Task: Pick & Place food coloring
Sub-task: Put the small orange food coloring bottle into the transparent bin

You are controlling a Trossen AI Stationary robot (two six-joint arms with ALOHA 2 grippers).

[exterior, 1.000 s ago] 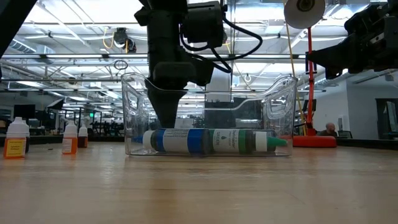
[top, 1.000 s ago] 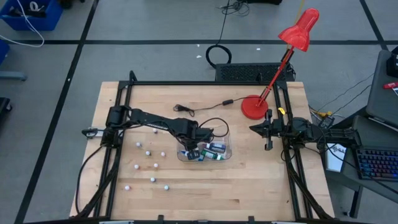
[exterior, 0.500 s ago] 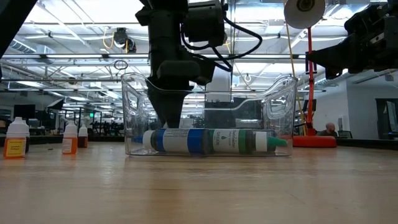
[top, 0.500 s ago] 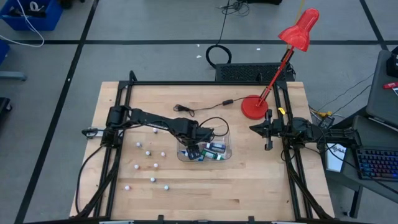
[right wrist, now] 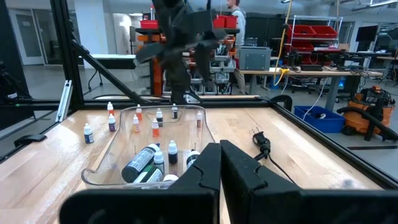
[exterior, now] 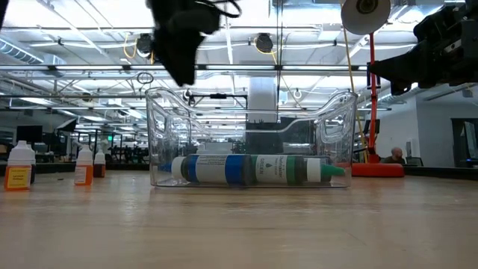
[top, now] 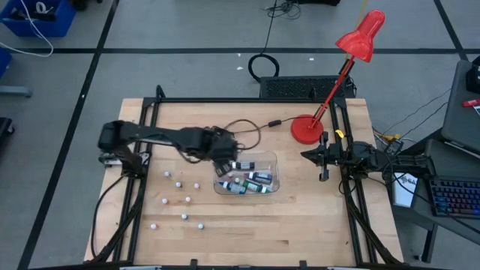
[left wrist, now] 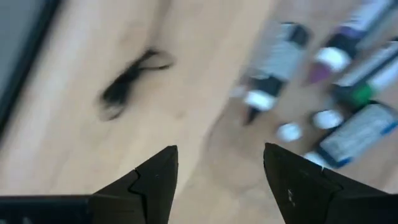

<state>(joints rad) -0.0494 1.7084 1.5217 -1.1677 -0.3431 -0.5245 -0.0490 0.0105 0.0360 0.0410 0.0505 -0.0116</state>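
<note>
A clear plastic tub (top: pixel 247 174) stands mid-table with several food coloring bottles (top: pixel 247 180) lying on its floor, seen side-on in the low view (exterior: pixel 250 169). More small white-capped bottles (top: pixel 180 196) stand loose on the wood to the tub's left. My left gripper (left wrist: pixel 221 171) hangs open and empty above the tub's far left corner (top: pixel 223 155), high over the rim (exterior: pixel 179 45). My right gripper (right wrist: pixel 219 168) is shut, parked level at the table's right edge (top: pixel 324 161).
A red desk lamp stands on its base (top: pixel 306 129) at the far right, its black cord and plug (top: pixel 225 133) lying on the wood behind the tub. Two orange-labelled bottles (exterior: pixel 19 166) show at the left in the low view. Bare wood lies along the near edge.
My left gripper has risen out of the tub, clear of its rim, and drawn back toward the table's left and far side, tipping as it went. The bottles stay lying in the tub. My right arm has kept still.
</note>
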